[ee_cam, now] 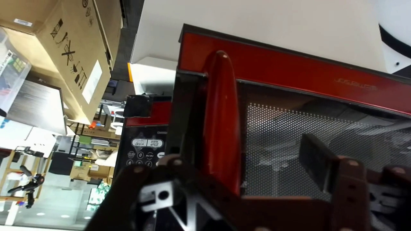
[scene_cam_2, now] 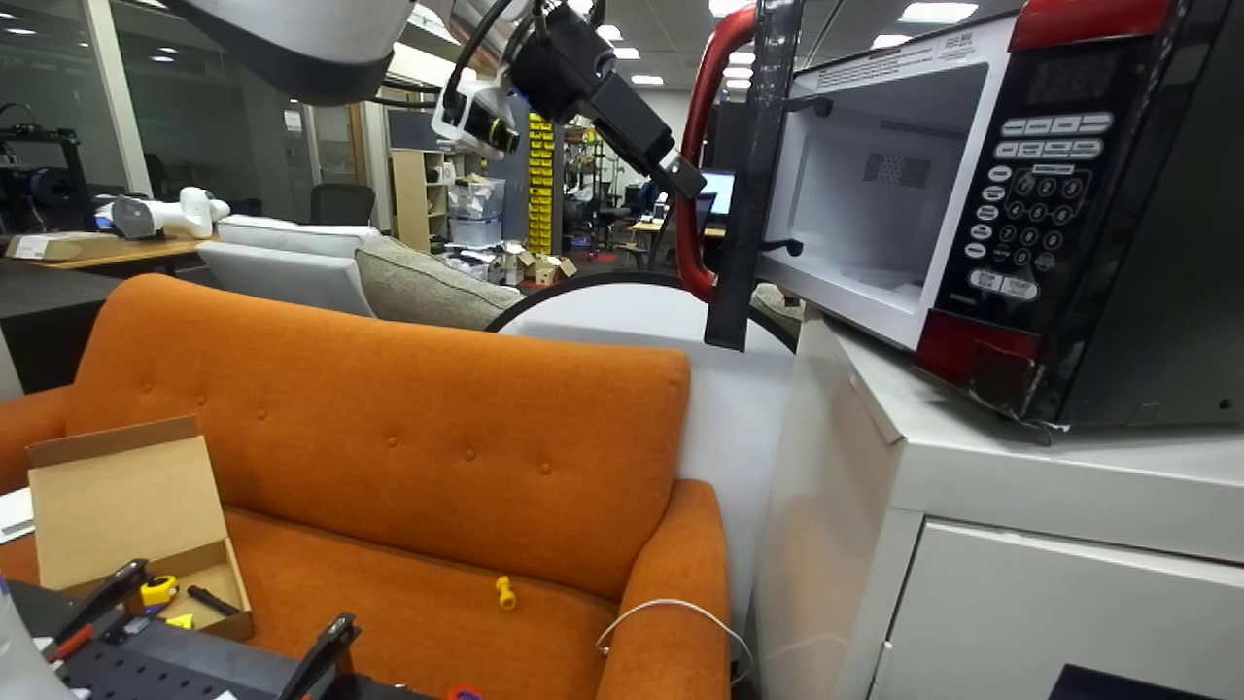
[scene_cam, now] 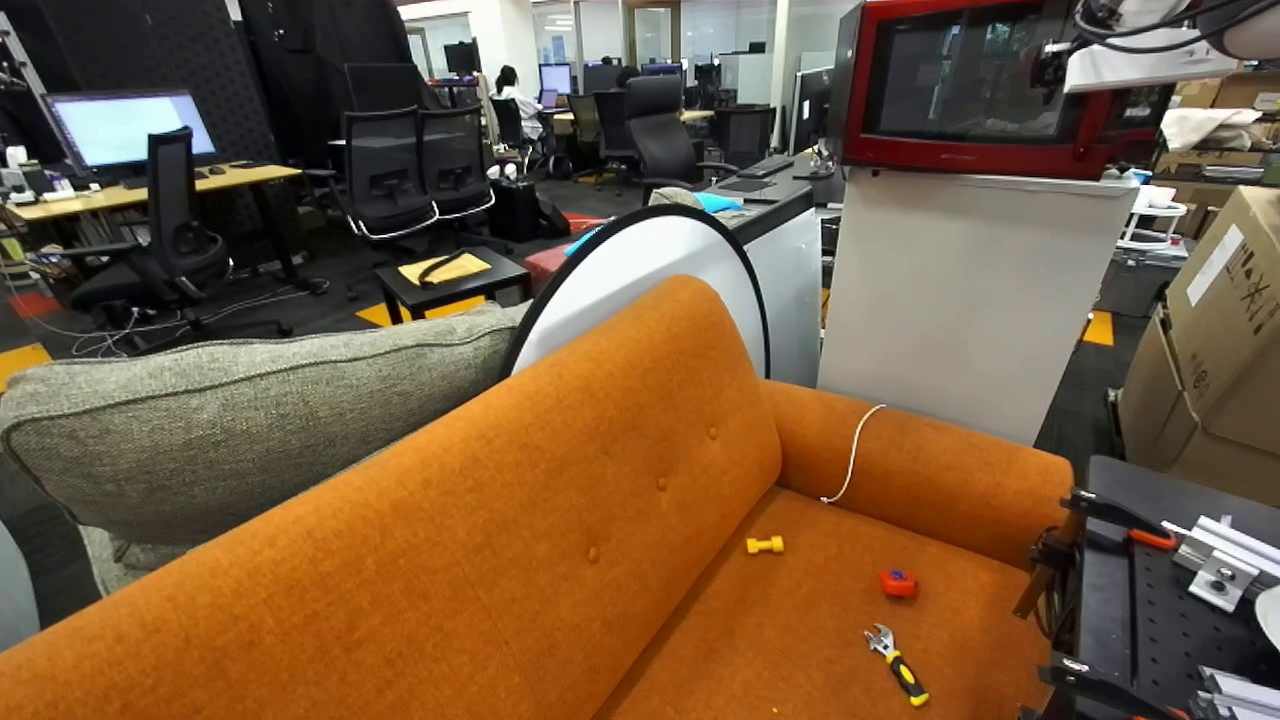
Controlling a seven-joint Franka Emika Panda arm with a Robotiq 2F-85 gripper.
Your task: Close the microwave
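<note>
The red microwave point(scene_cam_2: 1020, 214) stands on a white cabinet. In an exterior view its door point(scene_cam_2: 753, 194) is swung open, seen edge-on, with the white cavity showing. Another exterior view shows the door's front point(scene_cam: 960, 155), with dark glass. The red handle point(scene_cam_2: 688, 255) stands upright near the door's free edge; it also shows in the wrist view point(ee_cam: 221, 118). My gripper point(scene_cam_2: 680, 178) is at the handle's middle height, and shows in both exterior views point(scene_cam: 1048, 68). In the wrist view the fingers point(ee_cam: 247, 144) are wide apart, the handle closer to the left one. Contact cannot be told.
The white cabinet point(scene_cam_2: 826, 506) carries the microwave. An orange sofa point(scene_cam: 560, 440) stands beside it, with a few small tools on the seat. Large cardboard boxes point(scene_cam: 1220, 330) stand on the control-panel side. A black-rimmed white disc point(scene_cam: 640, 270) leans behind the sofa.
</note>
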